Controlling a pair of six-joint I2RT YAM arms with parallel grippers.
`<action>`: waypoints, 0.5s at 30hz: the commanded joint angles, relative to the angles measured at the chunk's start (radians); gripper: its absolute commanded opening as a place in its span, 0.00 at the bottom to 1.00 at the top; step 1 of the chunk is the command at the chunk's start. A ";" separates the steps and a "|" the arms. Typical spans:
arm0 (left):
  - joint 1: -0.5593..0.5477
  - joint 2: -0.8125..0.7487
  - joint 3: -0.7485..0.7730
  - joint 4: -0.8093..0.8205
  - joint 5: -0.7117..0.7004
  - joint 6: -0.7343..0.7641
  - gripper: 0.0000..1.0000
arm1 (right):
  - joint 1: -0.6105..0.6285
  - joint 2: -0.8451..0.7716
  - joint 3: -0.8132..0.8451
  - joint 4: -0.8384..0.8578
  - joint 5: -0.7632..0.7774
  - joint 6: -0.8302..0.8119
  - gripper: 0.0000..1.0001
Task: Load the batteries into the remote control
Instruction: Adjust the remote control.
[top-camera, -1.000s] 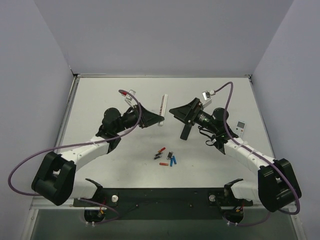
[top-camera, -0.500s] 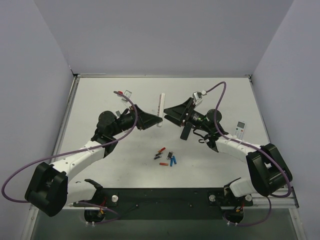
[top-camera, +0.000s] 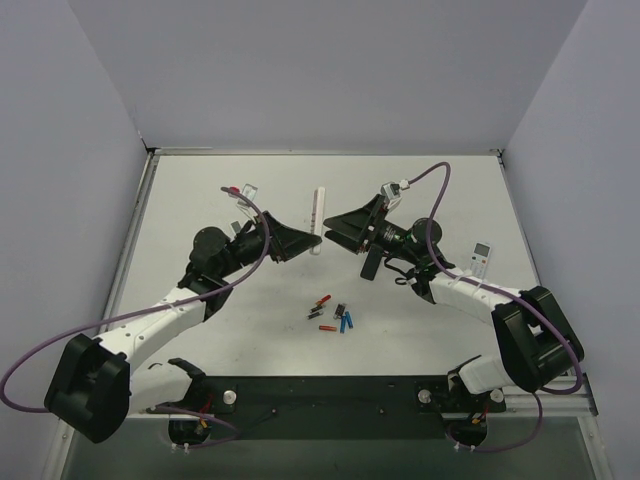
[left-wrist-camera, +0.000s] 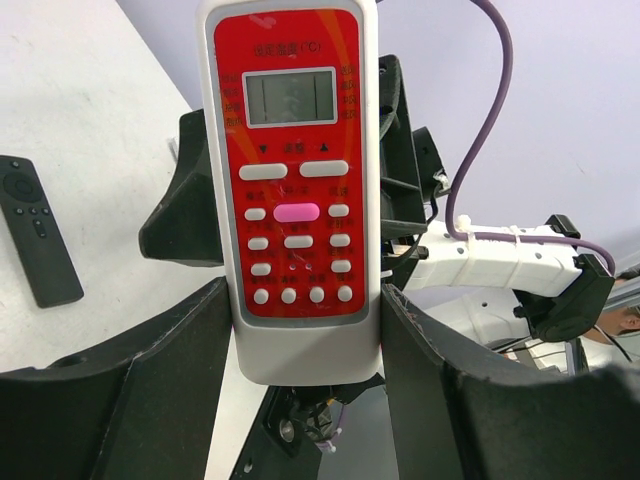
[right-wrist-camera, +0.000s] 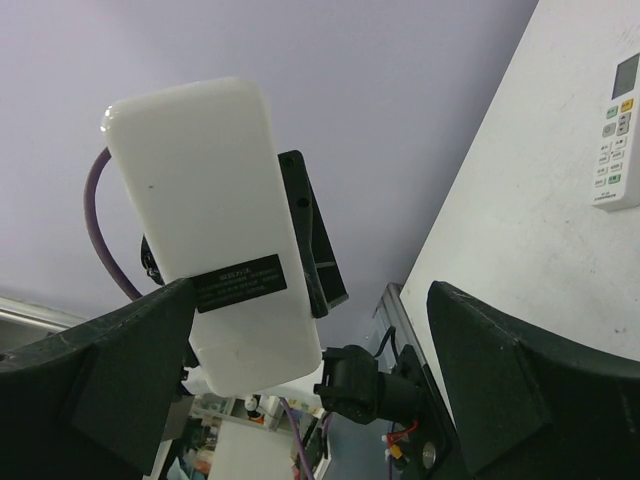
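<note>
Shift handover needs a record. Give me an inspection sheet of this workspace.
Surface: white table, flat.
Job's things: long white remote control with red button face, held between the arms; small red, orange, blue and dark batteries loose on the table.
Clutter: slim black remote; white remote with grey buttons.
Grippers: left gripper fingers clamp the remote control; right gripper open around its white back.
Cables: purple cable on each arm.
Surroundings: plain lilac walls.

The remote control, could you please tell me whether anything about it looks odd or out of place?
Nothing looks damaged. The remote control is held aloft by the left tool, red face toward its camera. The open right tool brackets its white back, where no open battery bay shows. The batteries lie loose on the table.
</note>
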 joint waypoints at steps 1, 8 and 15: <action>0.010 -0.043 -0.010 0.022 -0.048 -0.019 0.24 | 0.010 -0.037 0.030 0.343 -0.013 -0.004 0.94; 0.015 -0.059 -0.020 0.034 -0.050 -0.049 0.23 | 0.021 -0.026 0.042 0.417 -0.027 -0.005 0.97; 0.012 -0.068 -0.023 0.045 -0.044 -0.078 0.23 | 0.072 0.018 0.100 0.435 -0.055 -0.008 0.98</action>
